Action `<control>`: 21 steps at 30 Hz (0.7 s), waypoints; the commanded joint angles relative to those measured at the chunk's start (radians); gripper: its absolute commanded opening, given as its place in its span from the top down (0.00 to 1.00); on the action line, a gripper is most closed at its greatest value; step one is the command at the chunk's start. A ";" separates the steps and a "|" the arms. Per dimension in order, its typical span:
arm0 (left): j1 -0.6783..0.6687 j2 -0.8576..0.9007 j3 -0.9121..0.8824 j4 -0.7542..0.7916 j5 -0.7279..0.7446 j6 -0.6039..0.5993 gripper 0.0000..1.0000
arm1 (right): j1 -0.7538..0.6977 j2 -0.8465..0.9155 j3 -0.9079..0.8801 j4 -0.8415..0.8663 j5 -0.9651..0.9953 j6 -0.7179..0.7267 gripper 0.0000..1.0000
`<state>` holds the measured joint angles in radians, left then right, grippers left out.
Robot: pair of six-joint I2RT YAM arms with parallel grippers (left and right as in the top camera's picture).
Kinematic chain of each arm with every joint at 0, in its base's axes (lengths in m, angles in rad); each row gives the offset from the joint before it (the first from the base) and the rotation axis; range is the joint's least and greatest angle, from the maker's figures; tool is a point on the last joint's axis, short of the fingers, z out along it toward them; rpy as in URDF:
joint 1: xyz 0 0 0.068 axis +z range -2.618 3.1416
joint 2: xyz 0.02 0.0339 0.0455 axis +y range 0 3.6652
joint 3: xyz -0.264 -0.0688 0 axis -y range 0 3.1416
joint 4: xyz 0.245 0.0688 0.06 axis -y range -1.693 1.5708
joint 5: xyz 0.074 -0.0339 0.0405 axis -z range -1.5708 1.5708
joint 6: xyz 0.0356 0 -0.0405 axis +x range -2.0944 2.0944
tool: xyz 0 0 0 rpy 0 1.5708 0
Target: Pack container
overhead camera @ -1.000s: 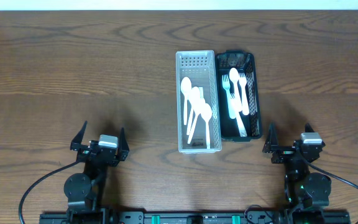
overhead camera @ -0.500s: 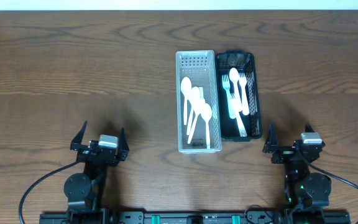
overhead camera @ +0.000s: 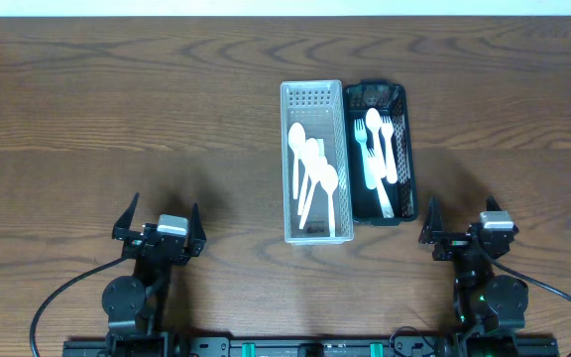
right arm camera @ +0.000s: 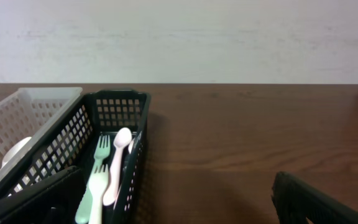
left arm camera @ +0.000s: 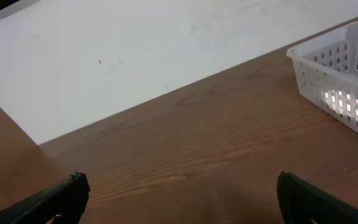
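Both jaws gape wide and empty, left gripper point(overhead camera: 164, 208) at 7 o'clock, right gripper point(overhead camera: 461, 226) at 5. Spoons point(overhead camera: 312, 169) lie in the white basket point(overhead camera: 311, 97), forks point(overhead camera: 368, 149) in the black basket point(overhead camera: 375, 93) at its 3 o'clock, so packing looks pretty much done.

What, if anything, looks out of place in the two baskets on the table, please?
One spoon lies in the black basket among the forks, while the white basket right beside it seems to hold spoons only, so it looks missorted. Nothing is spilled, tipped or visibly damaged.
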<state>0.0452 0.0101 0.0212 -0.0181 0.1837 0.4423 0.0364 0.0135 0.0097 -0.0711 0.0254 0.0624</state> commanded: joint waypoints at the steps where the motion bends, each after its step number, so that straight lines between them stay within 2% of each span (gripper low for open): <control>1: 0.006 -0.006 -0.017 -0.033 0.015 -0.010 0.02 | 0.010 -0.008 -0.004 -0.003 -0.007 -0.015 0.01; 21: 0.006 -0.006 -0.017 -0.033 0.015 -0.010 0.02 | 0.010 -0.008 -0.004 -0.003 -0.007 -0.015 0.01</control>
<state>0.0452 0.0101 0.0212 -0.0181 0.1837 0.4423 0.0364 0.0135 0.0097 -0.0711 0.0250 0.0593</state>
